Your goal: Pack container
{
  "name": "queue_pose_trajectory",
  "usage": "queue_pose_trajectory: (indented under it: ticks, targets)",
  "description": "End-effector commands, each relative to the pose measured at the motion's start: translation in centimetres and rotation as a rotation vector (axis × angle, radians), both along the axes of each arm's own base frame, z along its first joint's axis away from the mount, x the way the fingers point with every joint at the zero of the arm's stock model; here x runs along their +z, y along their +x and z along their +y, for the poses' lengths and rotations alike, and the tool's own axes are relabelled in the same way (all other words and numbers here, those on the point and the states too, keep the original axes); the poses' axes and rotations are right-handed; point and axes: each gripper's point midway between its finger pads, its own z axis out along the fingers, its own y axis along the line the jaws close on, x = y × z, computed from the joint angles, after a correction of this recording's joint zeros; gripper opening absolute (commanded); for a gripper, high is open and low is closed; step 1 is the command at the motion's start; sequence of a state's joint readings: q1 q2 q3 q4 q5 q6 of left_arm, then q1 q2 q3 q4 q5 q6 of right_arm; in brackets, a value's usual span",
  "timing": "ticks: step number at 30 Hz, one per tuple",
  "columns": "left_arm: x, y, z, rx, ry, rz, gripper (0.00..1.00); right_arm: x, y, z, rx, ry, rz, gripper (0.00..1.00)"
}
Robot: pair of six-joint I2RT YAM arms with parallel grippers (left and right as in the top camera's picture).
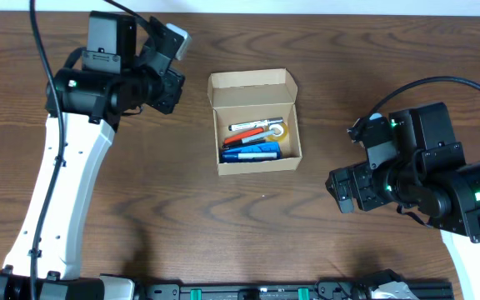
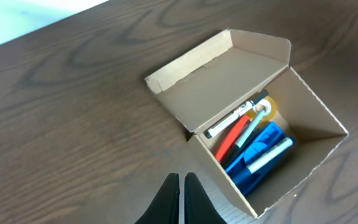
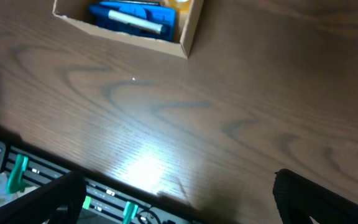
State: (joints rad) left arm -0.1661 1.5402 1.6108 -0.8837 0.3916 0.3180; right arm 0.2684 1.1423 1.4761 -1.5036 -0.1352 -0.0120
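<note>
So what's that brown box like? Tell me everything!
The box is plain tan cardboard, small and rectangular, with its hinged flap lid open and leaning back. It sits flat near the middle of the dark wooden table. Inside lie a red marker, a white pen, blue markers and something round and yellow. Nothing else touches it.

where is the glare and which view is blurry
Right wrist view: a bright glare patch on the dark wooden table near the bottom, and the whole picture is soft. Overhead view: even light, sharp on the small tan cardboard box. Left wrist view: mostly sharp, no glare patch.
</note>
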Motion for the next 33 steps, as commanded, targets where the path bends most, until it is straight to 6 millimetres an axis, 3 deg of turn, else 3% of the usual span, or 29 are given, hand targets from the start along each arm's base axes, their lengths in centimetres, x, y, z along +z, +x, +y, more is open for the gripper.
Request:
queue_pose_trajectory:
  ticks: [1, 10, 15, 16, 17, 19, 22, 26, 33]
  targets:
    - [-1.1, 0.4, 0.1, 0.029, -0.028, 0.050, 0.05, 0.3, 0.5, 0.0, -0.002, 0.009, -0.027, 0.99]
    - [-6.9, 2.4, 0.3, 0.091, -0.036, 0.218, 0.06, 0.6, 0.8, 0.5, -0.017, 0.044, -0.033, 0.99]
    - [-10.2, 4.2, 1.0, 0.160, -0.057, 0.289, 0.06, 2.1, 3.3, 2.0, 0.004, 0.116, -0.143, 0.99]
    - [-10.7, 4.6, 1.1, 0.177, -0.064, 0.297, 0.06, 2.4, 4.1, 2.2, 0.004, 0.124, -0.168, 0.95]
    - [-11.3, 5.1, 1.3, 0.193, -0.074, 0.304, 0.06, 2.6, 4.8, 2.4, 0.005, 0.129, -0.191, 0.81]
    - [-12.1, 6.0, 1.5, 0.218, -0.095, 0.309, 0.06, 2.9, 6.2, 2.7, 0.006, 0.136, -0.222, 0.46]
    - [-13.0, 7.2, 1.7, 0.242, -0.132, 0.312, 0.05, 2.3, 8.7, 2.4, -0.023, 0.094, -0.253, 0.22]
    - [-13.6, 8.4, 1.7, 0.260, -0.169, 0.311, 0.06, 0.3, 11.3, 1.6, -0.097, 0.026, -0.224, 0.01]
    - [-14.2, 10.5, 1.2, 0.283, -0.213, 0.302, 0.06, -4.8, 15.9, 0.5, -0.256, -0.022, -0.122, 0.01]
